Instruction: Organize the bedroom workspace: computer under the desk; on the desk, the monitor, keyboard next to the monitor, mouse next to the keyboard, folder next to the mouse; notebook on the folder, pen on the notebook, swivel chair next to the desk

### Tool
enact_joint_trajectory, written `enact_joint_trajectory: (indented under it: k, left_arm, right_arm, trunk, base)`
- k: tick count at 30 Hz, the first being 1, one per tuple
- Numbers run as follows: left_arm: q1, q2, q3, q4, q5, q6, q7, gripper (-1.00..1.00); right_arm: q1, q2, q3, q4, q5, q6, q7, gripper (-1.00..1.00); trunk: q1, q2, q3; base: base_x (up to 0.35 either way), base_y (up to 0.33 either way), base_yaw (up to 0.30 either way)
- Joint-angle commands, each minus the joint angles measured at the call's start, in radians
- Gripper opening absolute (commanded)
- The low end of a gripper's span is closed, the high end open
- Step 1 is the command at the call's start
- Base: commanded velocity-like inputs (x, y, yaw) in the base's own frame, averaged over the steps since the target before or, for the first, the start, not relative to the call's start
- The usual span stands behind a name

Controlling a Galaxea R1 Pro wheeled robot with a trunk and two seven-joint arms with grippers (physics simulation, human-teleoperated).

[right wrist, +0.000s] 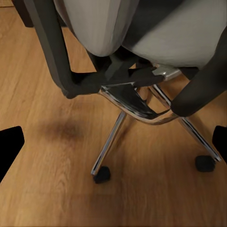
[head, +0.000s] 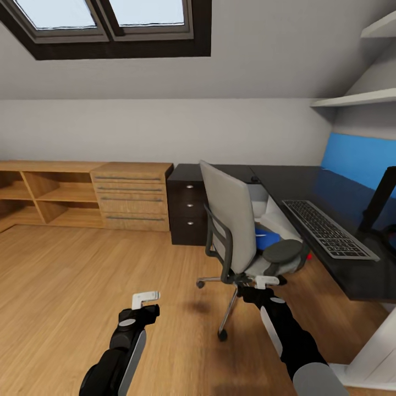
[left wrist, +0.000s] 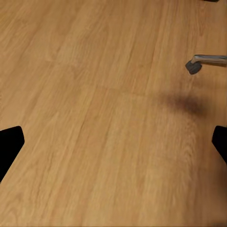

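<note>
Chair (head: pixel 242 231) stands at 1 o'clock, just beside the desk (head: pixel 308 187), folder (head: pixel 268 240) on its seat. Keyboard (head: pixel 328 227) lies on the desk at 2 o'clock, beside the monitor (head: pixel 382 201). Right gripper (head: pixel 266 281), jaws spread, sits close below the seat. Left gripper (head: pixel 146 298), jaws spread, hangs over bare floor (head: pixel 82 275) at 11 o'clock.

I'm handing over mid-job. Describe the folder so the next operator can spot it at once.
Find the long black desk along the right wall, then the grey swivel chair pulled up to it. The folder lies on the chair's seat, mostly hidden behind the backrest and armrest. It is the only bright blue thing on the chair; the other blue is the desk's wall panel.
</note>
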Motion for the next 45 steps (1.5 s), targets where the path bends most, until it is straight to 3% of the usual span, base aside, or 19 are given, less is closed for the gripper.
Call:
enact_joint_trajectory:
  k: [1,12,14,17,21,25,32,33,35,42,45]
  left_arm:
    - [-0.001,0.0,-0.002,-0.001,0.006,0.003,0.008,1.0]
    - [-0.001,0.002,0.001,-0.008,0.008,-0.005,0.008,1.0]
    - [-0.001,0.002,0.0,-0.059,0.008,-0.004,0.008,1.0]
    - [-0.001,0.002,0.0,-0.062,0.008,-0.004,0.008,1.0]
    - [-0.001,0.002,0.0,-0.063,0.008,-0.004,0.008,1.0]
    - [-0.001,0.002,0.001,-0.064,0.008,-0.005,0.008,1.0]
    - [-0.001,0.002,0.003,-0.064,0.008,-0.005,0.008,1.0]
    - [-0.001,0.002,0.003,-0.064,0.008,-0.005,0.008,1.0]
    - [-0.001,0.002,0.003,-0.064,0.008,-0.005,0.008,1.0]
    - [-0.001,0.002,0.003,-0.063,0.008,-0.006,0.009,1.0]
    - [-0.001,0.003,0.003,-0.06,0.007,-0.006,0.008,1.0]
  right_arm:
    - [0.0,0.001,-0.001,-0.003,-0.005,0.005,-0.003,1.0]
    - [0.0,-0.007,-0.006,-0.035,-0.027,0.003,-0.006,1.0]
    - [0.0,-0.01,-0.008,-0.033,-0.025,0.001,-0.007,1.0]
    - [0.0,-0.014,-0.009,-0.032,-0.025,0.001,-0.007,1.0]
    - [0.0,-0.02,-0.025,-0.029,-0.025,-0.012,-0.008,1.0]
    - [0.0,-0.027,-0.06,0.011,-0.025,-0.077,-0.01,1.0]
    - [-0.001,-0.092,-0.119,0.059,-0.026,-0.131,-0.01,1.0]
    - [-0.001,-0.112,-0.142,0.061,-0.027,-0.133,-0.01,1.0]
    - [-0.002,-0.127,-0.164,0.062,-0.027,-0.135,-0.009,1.0]
    - [-0.003,-0.14,-0.181,0.065,-0.026,-0.142,-0.011,1.0]
    - [-0.004,-0.14,-0.181,0.086,-0.024,-0.188,-0.029,1.0]
  trunk:
    - [0.004,-0.008,-0.004]
    - [0.046,-0.085,-0.039]
    - [0.054,-0.099,-0.045]
    - [0.065,-0.12,-0.054]
    - [0.08,-0.148,-0.067]
    - [0.096,-0.176,-0.079]
    - [0.123,-0.225,-0.101]
    - [0.126,-0.232,-0.105]
    - [0.134,-0.246,-0.111]
    - [0.153,-0.281,-0.126]
    - [0.153,-0.281,-0.126]
  base:
    - [0.0,0.0,0.0]
    - [0.0,0.0,0.0]
    - [0.0,0.0,0.0]
    - [0.0,0.0,0.0]
    - [0.0,0.0,0.0]
    - [0.0,0.0,0.0]
    - [0.0,0.0,0.0]
    - [0.0,0.0,0.0]
    - [0.0,0.0,0.0]
    - [0.0,0.0,0.0]
    - [0.0,0.0,0.0]
